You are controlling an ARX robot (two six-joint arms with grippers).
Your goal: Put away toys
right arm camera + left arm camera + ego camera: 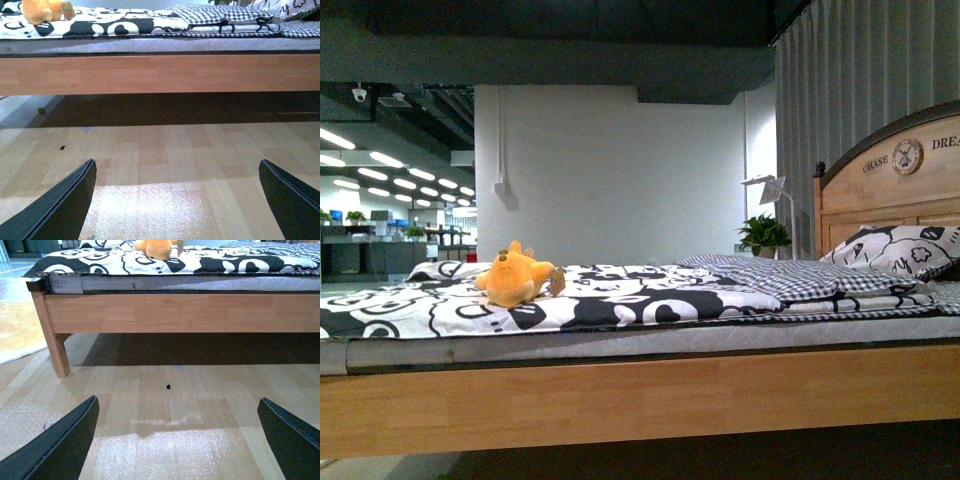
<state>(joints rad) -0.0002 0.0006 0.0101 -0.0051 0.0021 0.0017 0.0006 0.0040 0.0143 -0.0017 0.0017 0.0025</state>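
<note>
A small orange-yellow plush toy with a pointed tuft lies on the black-and-white bedspread, towards the bed's left end. The left wrist view catches the toy at the picture's upper edge, and the right wrist view has the toy in its corner. Neither arm appears in the front view. My left gripper hangs low over the wooden floor, open and empty, well short of the bed. My right gripper is likewise open and empty above the floor.
The bed's wooden side rail runs across in front of me, with a leg at its left end. A patterned pillow rests against the headboard on the right. A folded checked blanket lies mid-bed. A pale rug is at the far left.
</note>
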